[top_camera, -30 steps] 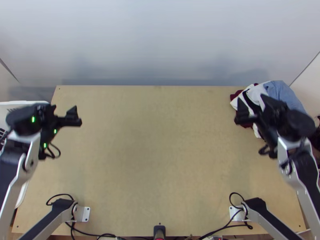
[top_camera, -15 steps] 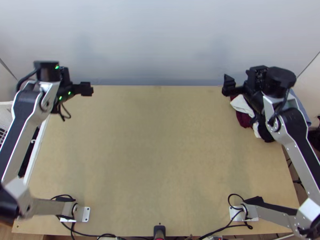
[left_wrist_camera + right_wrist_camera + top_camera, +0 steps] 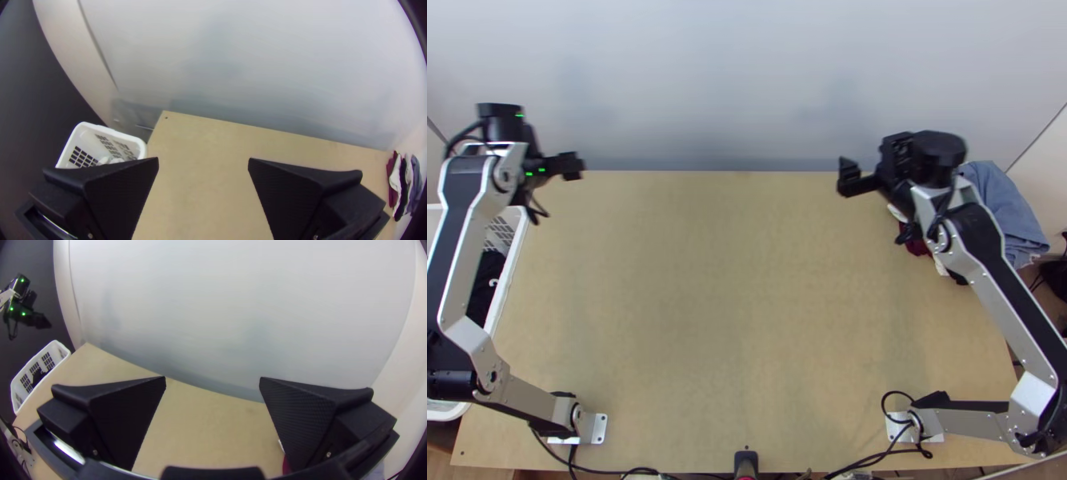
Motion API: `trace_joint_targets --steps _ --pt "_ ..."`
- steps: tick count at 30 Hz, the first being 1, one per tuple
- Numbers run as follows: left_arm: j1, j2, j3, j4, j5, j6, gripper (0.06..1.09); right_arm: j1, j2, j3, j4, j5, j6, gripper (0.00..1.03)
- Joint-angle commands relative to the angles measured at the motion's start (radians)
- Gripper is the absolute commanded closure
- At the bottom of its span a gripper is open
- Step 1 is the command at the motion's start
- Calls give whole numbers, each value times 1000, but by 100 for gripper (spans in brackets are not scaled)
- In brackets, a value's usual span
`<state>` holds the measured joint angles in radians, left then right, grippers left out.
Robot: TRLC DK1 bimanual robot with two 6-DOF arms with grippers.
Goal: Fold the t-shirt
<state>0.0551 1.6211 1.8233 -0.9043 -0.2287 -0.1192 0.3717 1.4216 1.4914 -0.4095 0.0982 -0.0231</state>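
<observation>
Evidently your left pincer stands wide, its fingers well apart and gripping nothing; it hangs over the far left corner of the surface, a posture that would keep it out of the way of cloth being drawn inwards. Your right pincer is likewise spread wide and unloaded; it is held up near the far edge, inward of the heap of garments, so its opening is presumably meant to be ready for loose fabric.

Beyond it, that heap lies bunched at the far right, maroon, white, black and blue pieces together, partly under your right arm; your t-shirt is probably in the white basket, though you cannot tell for certain; side placement would reserve the middle for spreading and folding. At the left stands the white basket, with black cloth inside; its purpose, whether supply or discard, is unconfirmed.

Finding: folding has not begun; you should next bring the left pincer over the basket, lower it and lift a single piece; the noted risk is a neighbouring garment coming along, since the layers lie pressed together.
</observation>
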Motion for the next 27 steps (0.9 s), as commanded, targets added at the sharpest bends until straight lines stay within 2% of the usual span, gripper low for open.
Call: trace_joint_targets --steps 1,12,22,27 --pt "223 22 -27 -11 -8 66 11 88 20 -42 -17 1 5 5" --pt "571 111 -119 133 17 196 11 124 -3 -114 -25 1 -3 5" --pt "654 261 -131 242 19 305 11 151 -20 -155 -26 1 -24 5" --pt "667 376 -65 249 19 297 11 157 -27 -177 -26 3 -38 5"
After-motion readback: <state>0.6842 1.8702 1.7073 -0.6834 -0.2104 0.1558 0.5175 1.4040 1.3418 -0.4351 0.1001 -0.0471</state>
